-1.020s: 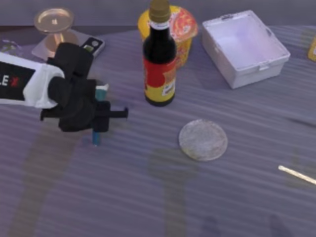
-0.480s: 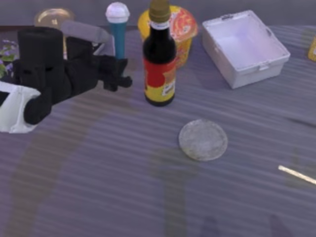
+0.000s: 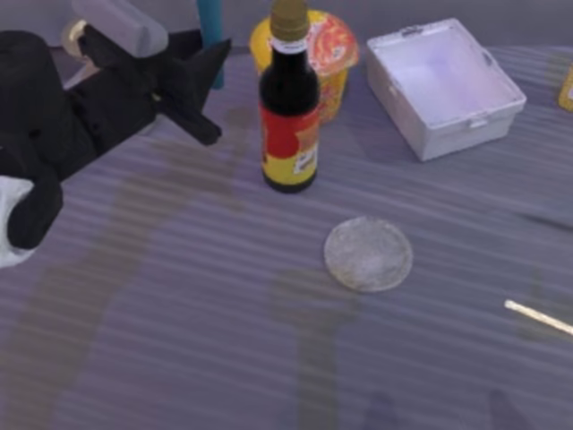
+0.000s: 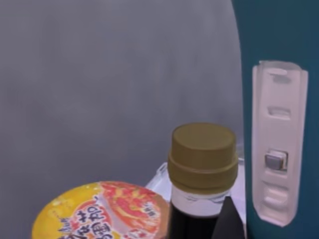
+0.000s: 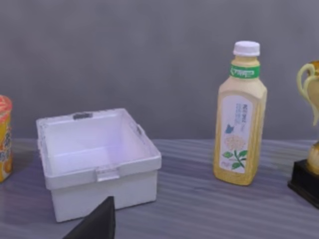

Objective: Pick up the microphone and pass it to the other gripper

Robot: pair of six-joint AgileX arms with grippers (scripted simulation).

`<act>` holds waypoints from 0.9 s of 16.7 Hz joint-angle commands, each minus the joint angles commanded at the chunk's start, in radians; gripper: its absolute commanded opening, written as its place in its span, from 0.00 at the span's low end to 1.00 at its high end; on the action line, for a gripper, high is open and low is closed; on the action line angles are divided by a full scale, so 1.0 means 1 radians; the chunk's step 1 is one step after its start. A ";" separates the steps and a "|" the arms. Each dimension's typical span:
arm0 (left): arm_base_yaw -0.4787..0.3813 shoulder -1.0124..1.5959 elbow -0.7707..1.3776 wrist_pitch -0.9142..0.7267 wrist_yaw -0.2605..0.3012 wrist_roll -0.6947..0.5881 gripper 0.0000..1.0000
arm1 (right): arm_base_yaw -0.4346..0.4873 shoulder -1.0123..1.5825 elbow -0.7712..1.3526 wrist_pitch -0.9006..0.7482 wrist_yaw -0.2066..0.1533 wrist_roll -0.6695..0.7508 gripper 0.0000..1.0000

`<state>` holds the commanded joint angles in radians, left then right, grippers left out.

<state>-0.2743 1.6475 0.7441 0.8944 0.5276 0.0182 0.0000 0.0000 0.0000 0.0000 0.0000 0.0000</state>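
While pinching the microphone (image 3: pixel 211 36), left tool (image 3: pixel 201 85) hangs beside the sauce bottle (image 3: pixel 288 107).

— Where do the cameras look from?
— One looks down at the table (image 3: pixel 269 358). Both wrist ones face sideways, the right low; the left sits very near the sauce bottle (image 4: pixel 202 164). All see the white box (image 5: pixel 94 159).
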 joint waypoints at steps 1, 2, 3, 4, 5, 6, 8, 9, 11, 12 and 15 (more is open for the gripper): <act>0.000 0.000 0.000 0.000 0.000 0.000 0.00 | 0.000 0.000 0.000 0.000 0.000 0.000 1.00; 0.000 0.000 0.000 0.000 0.000 0.000 0.00 | 0.000 0.000 0.000 0.000 0.000 0.000 1.00; 0.000 0.000 0.000 0.000 0.000 0.000 0.00 | 0.000 0.000 0.000 0.000 0.000 0.000 1.00; -0.005 0.003 0.005 -0.002 -0.002 0.000 0.00 | 0.000 0.000 0.000 0.000 0.000 0.000 1.00; -0.008 0.003 0.004 -0.001 -0.005 0.000 0.00 | 0.000 0.000 0.000 0.000 0.000 0.000 1.00; -0.021 0.001 0.004 0.002 -0.018 0.000 0.00 | 0.000 0.000 0.000 0.000 0.000 0.000 1.00; -0.072 -0.008 0.000 0.015 -0.072 -0.001 0.00 | 0.000 0.000 0.000 0.000 0.000 0.000 1.00; -0.107 -0.015 -0.004 0.023 -0.108 -0.002 0.00 | 0.000 0.000 0.000 0.000 0.000 0.000 1.00; -0.183 -0.031 -0.012 0.040 -0.190 -0.006 0.00 | 0.000 0.000 0.000 0.000 0.000 0.000 1.00; -0.223 -0.040 -0.017 0.048 -0.234 -0.008 0.00 | 0.000 0.000 0.000 0.000 0.000 0.000 1.00; -0.324 -0.066 -0.027 0.070 -0.342 -0.015 0.00 | 0.000 0.000 0.000 0.000 0.000 0.000 1.00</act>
<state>-0.5987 1.5819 0.7173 0.9648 0.1861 0.0037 0.0000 0.0000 0.0000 0.0000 0.0000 0.0000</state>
